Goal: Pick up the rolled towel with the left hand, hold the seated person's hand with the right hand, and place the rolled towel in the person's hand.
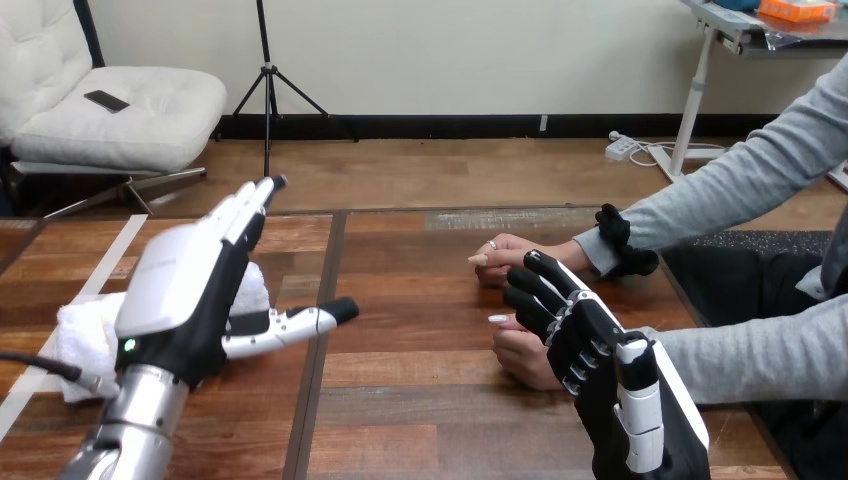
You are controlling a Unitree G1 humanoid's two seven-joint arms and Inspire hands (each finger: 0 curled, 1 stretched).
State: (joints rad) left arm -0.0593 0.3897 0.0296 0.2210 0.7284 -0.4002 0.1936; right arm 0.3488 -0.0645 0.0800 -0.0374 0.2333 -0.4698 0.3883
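A white rolled towel lies on the table at the left, partly hidden behind my left hand. That hand hovers in front of the towel, open, with straight fingers pointing up and away and the thumb stretched to the right. My right hand is at the lower right, open, its fingers hovering in front of the person's nearer hand, which rests on the table. I see no finger of mine wrapped round it. The person's farther hand rests on the table just beyond.
The wooden table has a dark seam running down its middle-left. The person's grey-sleeved arms come in from the right edge.
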